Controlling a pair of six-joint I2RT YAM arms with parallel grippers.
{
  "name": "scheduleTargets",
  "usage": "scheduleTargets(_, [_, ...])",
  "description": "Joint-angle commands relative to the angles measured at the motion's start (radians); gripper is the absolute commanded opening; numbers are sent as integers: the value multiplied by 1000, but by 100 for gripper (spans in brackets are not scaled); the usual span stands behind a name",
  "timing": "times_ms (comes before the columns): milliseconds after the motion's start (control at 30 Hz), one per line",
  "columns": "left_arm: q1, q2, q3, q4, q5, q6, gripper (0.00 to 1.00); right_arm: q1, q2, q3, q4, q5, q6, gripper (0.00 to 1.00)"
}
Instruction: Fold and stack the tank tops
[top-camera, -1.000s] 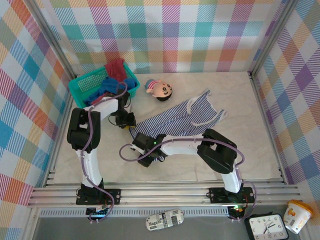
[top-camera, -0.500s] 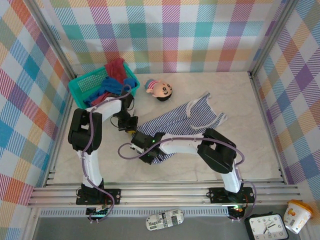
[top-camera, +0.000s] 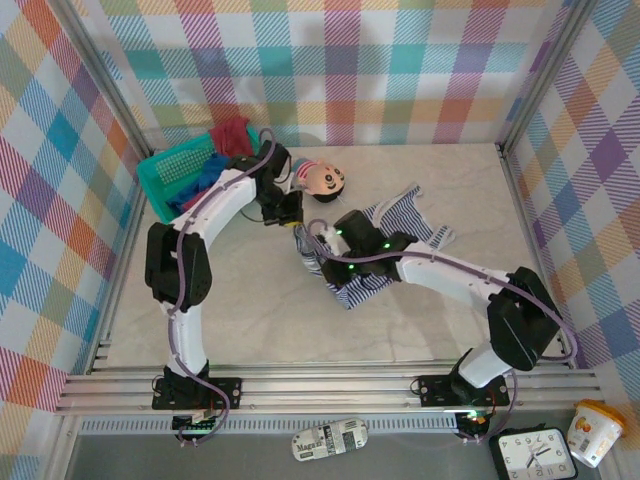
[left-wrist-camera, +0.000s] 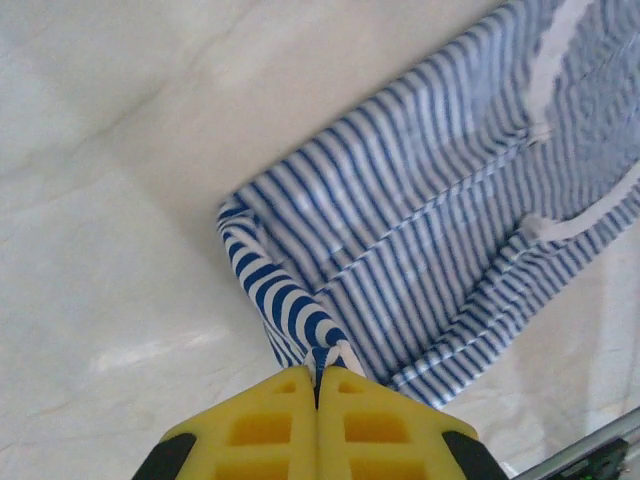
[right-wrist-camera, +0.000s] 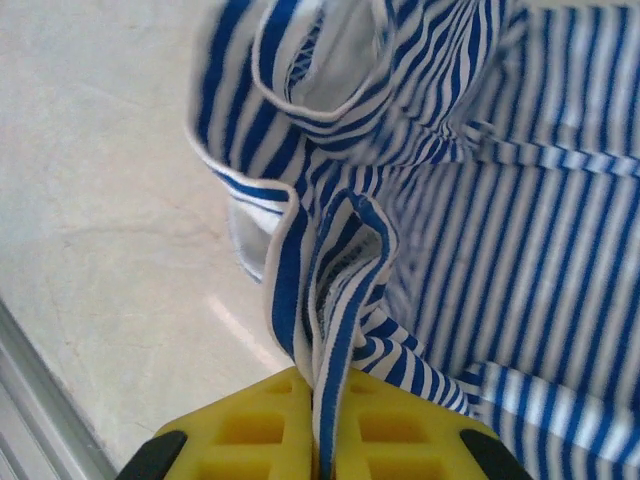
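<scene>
striped tank top (left-wrist-camera: 430, 230), one edge pinched in left tool (left-wrist-camera: 318, 378), another clamped in right tool (right-wrist-camera: 322, 385)

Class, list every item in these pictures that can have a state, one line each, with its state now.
Striped top: rumpled, pinched by both grippers.
Left gripper: shut on striped top's edge.
Right gripper: shut on striped top's edge.
Blue top: crumpled in basket.
Red top: heaped at basket's far corner.
Doll: lying on table.
</scene>
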Motion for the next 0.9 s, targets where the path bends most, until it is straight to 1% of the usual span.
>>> scheduleTargets(0, [-29,97,124,-28,34,-53,0,-75,-50,-56,6,-106,28,10])
scheduleTargets(133, [-47,205,248,-26,55,-85,0,-175,-60,-102,22,-154,25,10])
scheduleTargets(333, [-84,368,467,-76,68,-101,0,-276,-40,-109,28,-199,0,10])
scheduleTargets(467, [-86,412,529,-55,61,-133,0,-345,-35,-117,26,-232,-6,10])
scheduleTargets(600, [-91,463,573,-43,80,-147,0,-398,-10,-126,25,-252,-21,10])
scheduleTargets(767, [-101,502,584,-7,83,-150,0,-462,28,-141,47,-269,-5,11])
scheduleTargets(867, [-108,516,584,46,91,-149,0,-494,47,-150,72,-280,10,11])
